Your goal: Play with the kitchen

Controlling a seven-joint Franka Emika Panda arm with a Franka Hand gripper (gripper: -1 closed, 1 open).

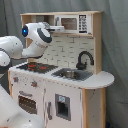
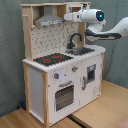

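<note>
The kitchen [image 1: 65,95] [image 2: 45,85] is a tall white and light-wood toy unit that shows in both exterior views. Its red-ringed black stovetop [image 1: 35,66] [image 2: 52,59] lies beside the sink [image 1: 72,74] [image 2: 81,50] and black faucet [image 1: 84,59] [image 2: 75,39]. Below are two knobs [image 2: 57,76] and the oven door [image 1: 27,102] [image 2: 65,96]. A grey hood [image 2: 48,20] hangs over the stove. My gripper [image 1: 58,28] [image 2: 70,17] is up at shelf height, right at the small microwave [image 1: 75,23].
The kitchen stands on a light wooden surface [image 2: 102,107] with a grey curtain [image 2: 10,60] behind it. My white arm [image 1: 12,50] bulks along the first exterior view's left and reaches in from the second exterior view's right [image 2: 112,30].
</note>
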